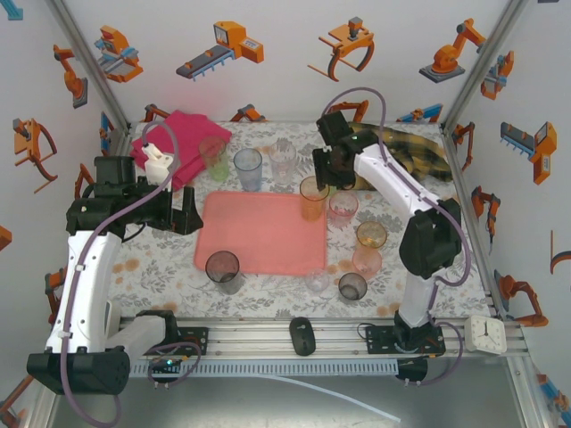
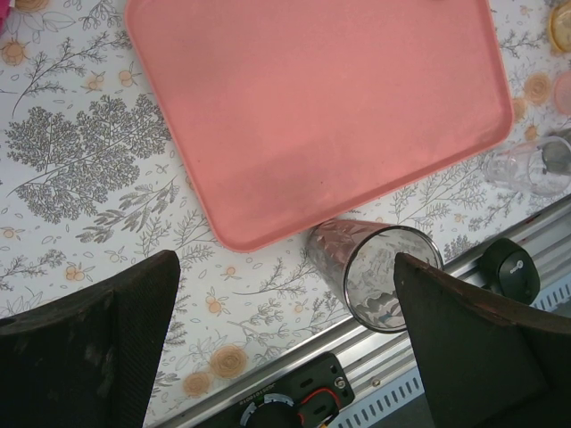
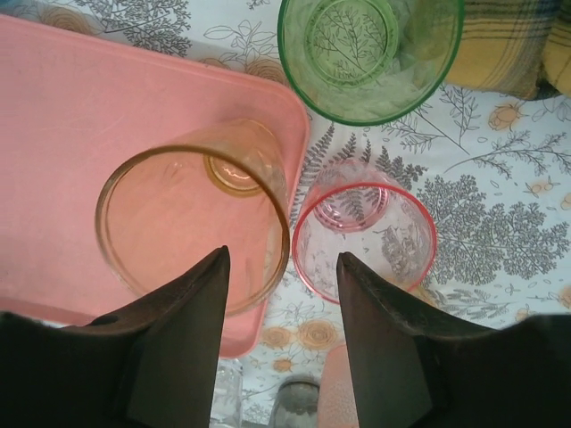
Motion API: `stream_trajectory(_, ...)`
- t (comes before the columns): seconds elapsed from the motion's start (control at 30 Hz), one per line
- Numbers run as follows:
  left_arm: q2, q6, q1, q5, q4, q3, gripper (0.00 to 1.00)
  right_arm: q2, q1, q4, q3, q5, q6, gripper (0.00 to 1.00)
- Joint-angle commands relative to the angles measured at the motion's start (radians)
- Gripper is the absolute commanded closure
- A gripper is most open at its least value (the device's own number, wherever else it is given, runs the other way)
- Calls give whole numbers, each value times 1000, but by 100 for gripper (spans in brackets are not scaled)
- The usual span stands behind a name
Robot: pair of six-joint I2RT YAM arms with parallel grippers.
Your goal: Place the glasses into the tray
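Nearest me, along the metal rail at the table's front edge, lies a small black gadget, with a white clock off at the right end; just behind the rail a smoky glass stands upright on the flowered tablecloth, just beside the near left corner of the pink tray but not on it; the left gripper hangs above the table at the tray's left side, its fingers spread wide with nothing between them; over to the right, off the tray, a clear glass and a second dark glass stand close together, with a salmon glass and a honey-coloured glass just behind them; the tray itself carries one amber glass, upright on its far right corner; the right gripper hovers over that glass with its fingers parted, one over the glass's mouth and the other outside it, the rim between them, pinching nothing, though whether a finger touches the rim I cannot tell; a pink glass stands on the cloth just right of that tray corner, close beside the amber one, and a green glass stands a little beyond both; farther back a yellow-green glass, a blue-grey glass and a pale glass stand in a loose row behind the tray's far edge; at the back left lies a folded magenta cloth, and at the back right a yellow and black checked cloth.
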Motion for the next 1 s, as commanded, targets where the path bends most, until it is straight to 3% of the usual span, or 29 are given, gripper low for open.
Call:
stream_trajectory(0.0,-12,16,9,-15,-3,9,3,-107,9,-54,67,18,7,50)
stream_trajectory(0.23,-14,-26,46,-61,35,-17,3,-180,159,-138,121,50,35,49)
stream_trajectory(0.63,-20,-81,105,-99,61,-15,3,-178,508,-35,62,69,213,49)
stream_trajectory(0.87,-21,-100,111,-204,63,2,3,-120,612,-29,84,84,258,49)
stream_trajectory(0.97,-3,-104,127,-198,47,16,3,-88,642,-30,107,71,260,49)
